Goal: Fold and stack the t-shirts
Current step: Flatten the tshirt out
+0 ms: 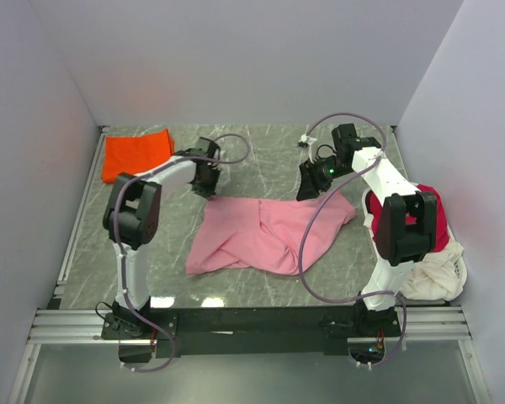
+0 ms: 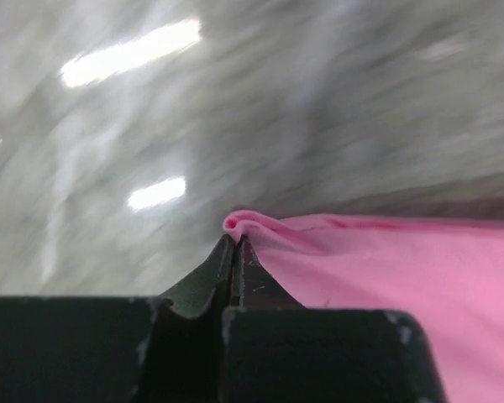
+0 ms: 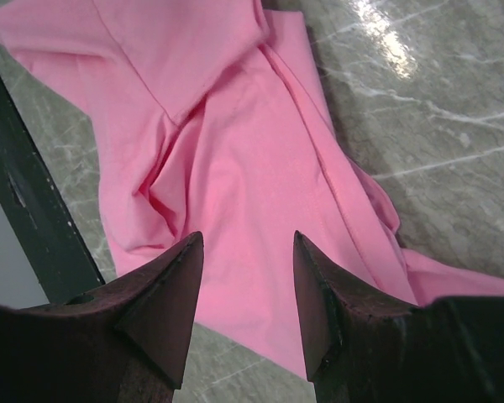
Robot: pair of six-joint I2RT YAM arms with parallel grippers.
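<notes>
A light pink t-shirt (image 1: 261,236) lies crumpled in the middle of the marble table. My left gripper (image 1: 207,187) is at its far left corner, jaws pressed together with a small fold of the pink cloth (image 2: 244,225) pinched at their tips (image 2: 235,242). My right gripper (image 1: 310,190) hovers over the shirt's far right corner, open, the pink cloth (image 3: 235,168) showing below and between its fingers (image 3: 248,239). An orange-red t-shirt (image 1: 136,155) lies folded square at the far left. Crimson (image 1: 433,220) and cream (image 1: 438,271) t-shirts are heaped at the right edge.
White walls close in the table on the left, back and right. A metal rail (image 1: 236,324) runs along the near edge by the arm bases. A small white part sits on the right arm's wrist, beside the arm's cable.
</notes>
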